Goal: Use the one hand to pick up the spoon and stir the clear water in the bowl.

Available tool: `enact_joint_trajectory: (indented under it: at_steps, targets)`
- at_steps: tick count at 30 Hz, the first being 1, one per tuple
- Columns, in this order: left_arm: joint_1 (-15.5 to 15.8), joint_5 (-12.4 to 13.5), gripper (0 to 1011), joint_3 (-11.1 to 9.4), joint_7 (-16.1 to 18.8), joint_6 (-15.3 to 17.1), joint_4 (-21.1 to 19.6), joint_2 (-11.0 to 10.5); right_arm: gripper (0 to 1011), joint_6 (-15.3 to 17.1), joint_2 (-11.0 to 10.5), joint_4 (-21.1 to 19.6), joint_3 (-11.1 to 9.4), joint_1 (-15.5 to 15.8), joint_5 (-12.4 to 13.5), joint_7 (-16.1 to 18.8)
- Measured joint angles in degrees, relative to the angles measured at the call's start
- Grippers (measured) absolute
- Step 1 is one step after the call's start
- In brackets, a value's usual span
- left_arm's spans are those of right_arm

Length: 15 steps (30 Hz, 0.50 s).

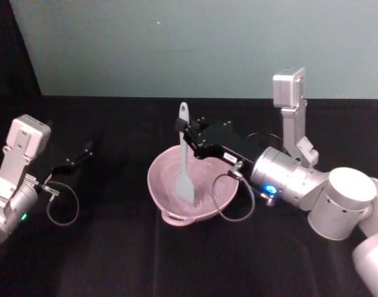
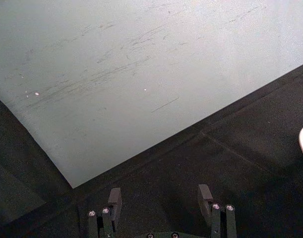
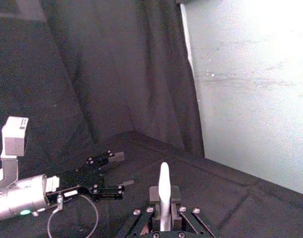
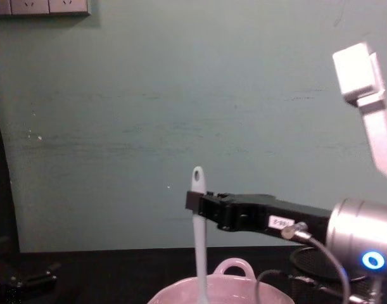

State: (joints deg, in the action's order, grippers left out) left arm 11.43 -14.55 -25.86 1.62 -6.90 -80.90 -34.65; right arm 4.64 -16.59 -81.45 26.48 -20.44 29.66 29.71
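Pick-up looks done, so we're at the stir. The right gripper [image 1: 184, 137] is clamped on the upper handle of the spoon [image 1: 185, 167], which stands near upright w/ its head down in the bowl [image 1: 153, 185], in the clear water [image 1: 204, 189]. Next, in our view, calls for small circles kept inside the rim w/ a firm grip. The left gripper [image 2: 161, 198] is parked at the robot's left w/ fingers apart, holding nothing.

Right gripper [image 3: 163, 199] clamps spoon [image 3: 164, 176]; left gripper [image 3: 120, 170] spread beyond
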Motion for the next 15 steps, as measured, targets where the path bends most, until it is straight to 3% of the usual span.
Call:
enact_joint_trajectory:
  at_steps: [3,8,15]
  targets:
    - [0.0,0.0,1011,0.0,0.0,0.0,0.0,0.0,123,-0.64,0.96,1.78,0.79,-0.95,0.04,-0.04]
    - [0.0,0.0,1011,0.0,0.0,0.0,0.0,0.0,123,-4.81,3.38,6.65,2.01,-2.85,-0.84,-0.92]
    - [0.0,0.0,1011,0.0,0.0,0.0,0.0,0.0,123,-11.11,5.33,10.19,1.32,-3.68,-4.65,-4.91]
